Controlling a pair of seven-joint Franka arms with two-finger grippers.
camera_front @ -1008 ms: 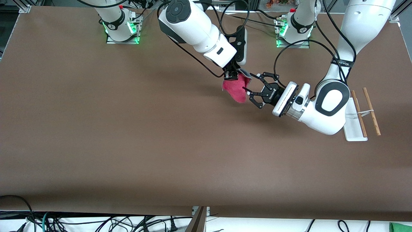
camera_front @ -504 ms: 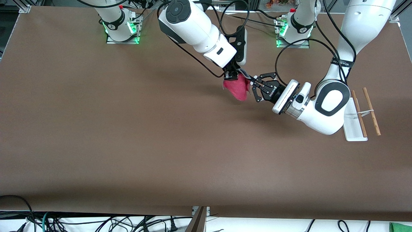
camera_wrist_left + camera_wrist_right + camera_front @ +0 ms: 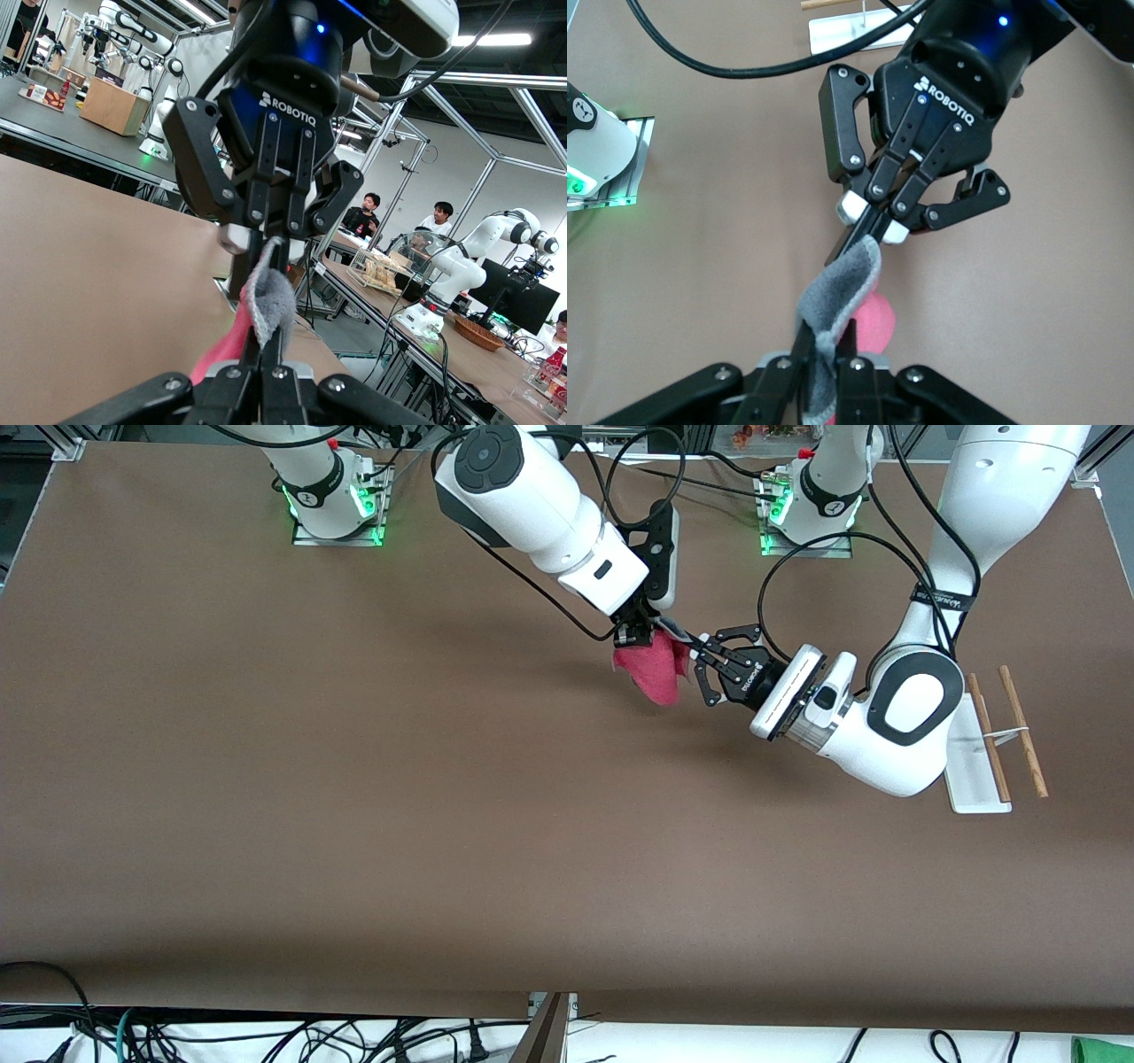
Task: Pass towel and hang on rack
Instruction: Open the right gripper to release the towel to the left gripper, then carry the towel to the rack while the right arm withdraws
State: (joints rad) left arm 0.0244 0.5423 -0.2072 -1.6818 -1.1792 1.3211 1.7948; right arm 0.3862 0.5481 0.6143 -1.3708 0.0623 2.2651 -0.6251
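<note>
Right hand (image 3: pixel 634 636) and left hand (image 3: pixel 694 664) both pinching towel (image 3: pixel 649 671), above table (image 3: pixel 354 779)

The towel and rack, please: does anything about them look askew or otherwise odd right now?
Nothing stands out. The towel hangs bunched, pinched by both the right claw and the left claw above the table. The rack stands untouched toward the left arm's end.

Both arms are glossy white with dark grey joint caps and looping black cables; each black claw is marked ROBOTIQ in white lettering.
</note>
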